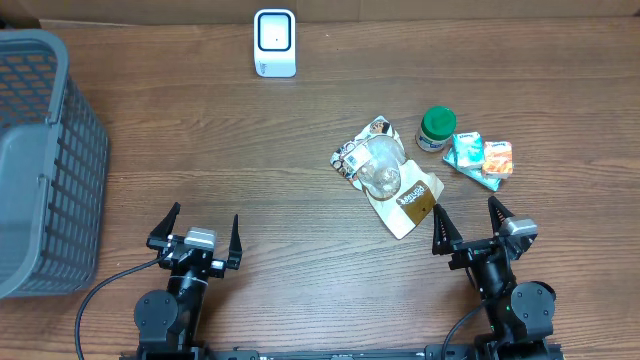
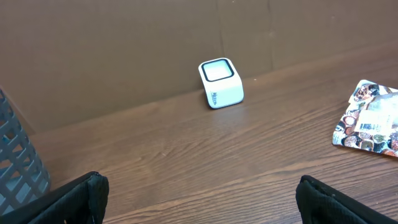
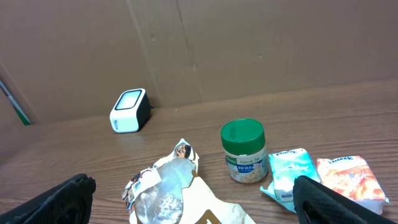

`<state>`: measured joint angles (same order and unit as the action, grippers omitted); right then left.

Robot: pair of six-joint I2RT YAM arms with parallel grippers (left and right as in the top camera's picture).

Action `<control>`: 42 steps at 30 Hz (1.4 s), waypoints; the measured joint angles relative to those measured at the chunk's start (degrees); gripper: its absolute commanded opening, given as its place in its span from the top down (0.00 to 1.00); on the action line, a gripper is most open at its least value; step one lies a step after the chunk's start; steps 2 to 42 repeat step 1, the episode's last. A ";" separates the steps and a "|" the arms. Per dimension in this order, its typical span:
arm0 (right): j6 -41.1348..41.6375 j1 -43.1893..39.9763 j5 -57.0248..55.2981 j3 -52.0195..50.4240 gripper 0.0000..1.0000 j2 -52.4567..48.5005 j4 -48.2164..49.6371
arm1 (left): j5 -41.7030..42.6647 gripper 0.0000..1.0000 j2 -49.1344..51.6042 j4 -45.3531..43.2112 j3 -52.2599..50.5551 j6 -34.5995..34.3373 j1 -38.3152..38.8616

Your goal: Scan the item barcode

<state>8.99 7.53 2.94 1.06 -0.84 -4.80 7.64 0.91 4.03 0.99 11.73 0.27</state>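
The grey plastic mesh basket [image 1: 60, 180] is cut off by the left edge of the overhead view, so only part of it shows. In the left wrist view the clear plastic blister pack on a printed card [image 2: 370, 118] runs off the right edge, and in the right wrist view it [image 3: 168, 193] is cropped at the bottom. A pale label on it carries print too small to read. From overhead the pack [image 1: 385, 175] lies flat, right of centre, with a domed clear bubble in the middle of its patterned backing. Just to its upper right are a green-lidded jar [image 1: 436, 128], a teal packet [image 1: 465, 152] and an orange packet [image 1: 498, 160]. The white box-shaped scanner [image 1: 274, 43] stands at the top centre, well apart from the pack. The left gripper [image 1: 202, 215] and the right gripper [image 1: 465, 208] sit at the bottom of the frame, each with its fingers spread wide and nothing between them.
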 measured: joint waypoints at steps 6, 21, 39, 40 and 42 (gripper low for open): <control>0.00 0.00 0.02 0.00 0.00 0.00 0.02 | 0.00 0.01 0.00 0.00 0.00 0.02 0.00; 0.00 0.00 0.02 0.00 0.00 0.00 0.02 | 0.00 0.01 0.00 0.00 0.00 0.02 0.00; 0.00 0.00 0.02 0.00 0.00 0.00 0.02 | 0.00 0.01 0.00 0.00 0.00 0.02 0.00; 0.00 0.00 0.02 0.00 0.00 0.00 0.02 | 0.00 0.01 0.00 0.00 0.00 0.02 0.00; 0.00 0.00 0.02 0.00 0.00 0.00 0.02 | 0.00 0.01 0.00 0.00 0.00 0.02 0.00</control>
